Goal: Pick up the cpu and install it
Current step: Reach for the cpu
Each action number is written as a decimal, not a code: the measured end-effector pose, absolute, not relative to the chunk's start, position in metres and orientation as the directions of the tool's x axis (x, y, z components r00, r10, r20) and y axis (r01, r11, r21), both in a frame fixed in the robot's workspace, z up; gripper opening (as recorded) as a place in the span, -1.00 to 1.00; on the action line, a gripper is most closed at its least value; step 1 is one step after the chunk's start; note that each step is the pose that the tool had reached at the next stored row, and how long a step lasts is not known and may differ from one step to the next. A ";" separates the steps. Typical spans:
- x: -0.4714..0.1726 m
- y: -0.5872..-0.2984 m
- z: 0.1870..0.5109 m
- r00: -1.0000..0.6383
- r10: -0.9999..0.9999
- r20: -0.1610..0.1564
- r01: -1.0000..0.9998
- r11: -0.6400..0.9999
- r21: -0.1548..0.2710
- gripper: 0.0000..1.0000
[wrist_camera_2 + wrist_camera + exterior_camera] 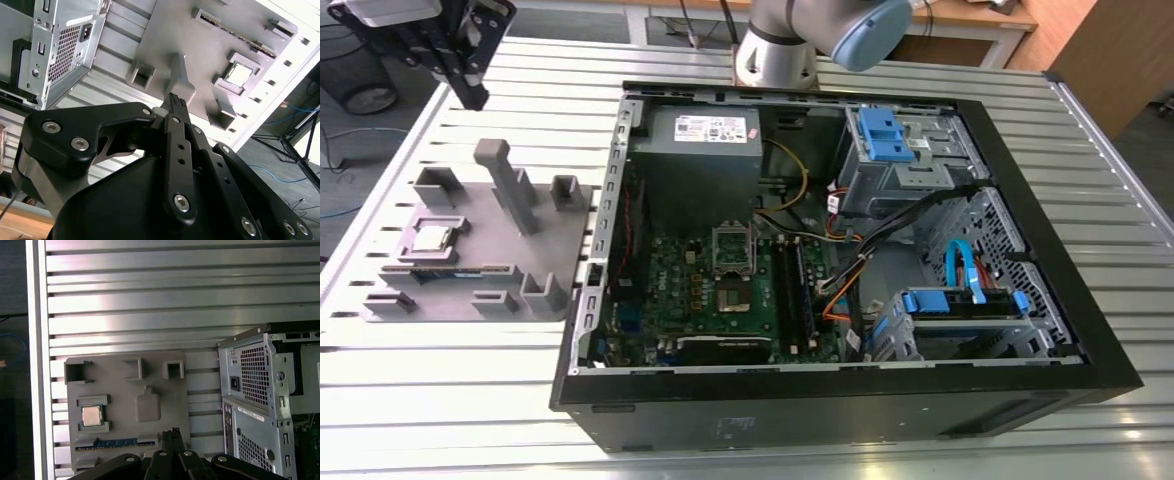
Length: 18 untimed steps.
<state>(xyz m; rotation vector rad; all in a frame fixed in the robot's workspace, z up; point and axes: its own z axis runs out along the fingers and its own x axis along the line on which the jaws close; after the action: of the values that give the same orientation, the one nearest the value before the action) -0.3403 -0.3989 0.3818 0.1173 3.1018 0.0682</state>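
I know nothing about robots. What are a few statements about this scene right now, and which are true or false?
1. The cpu lies in a recess of the grey tray. True.
2. The gripper is holding the cpu. False: it hangs in the air with nothing in it.
3. The computer case lies open, so its motherboard shows. True.
4. The grey tray stands inside the computer case. False: it sits on the slatted table, beside the case on the exterior view's left.
5. The drive brackets in the case are red. False: they are blue.
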 end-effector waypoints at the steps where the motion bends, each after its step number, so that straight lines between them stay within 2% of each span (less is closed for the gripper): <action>1: -0.342 -0.399 0.382 -0.996 0.076 -0.035 0.075 0.996 0.045 -0.79; 18: -0.382 -0.399 0.379 -0.996 0.076 -0.035 0.075 0.996 0.045 -0.79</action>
<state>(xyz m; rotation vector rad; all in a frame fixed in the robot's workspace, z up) -0.3819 -0.3990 0.3794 0.1172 3.1018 0.0681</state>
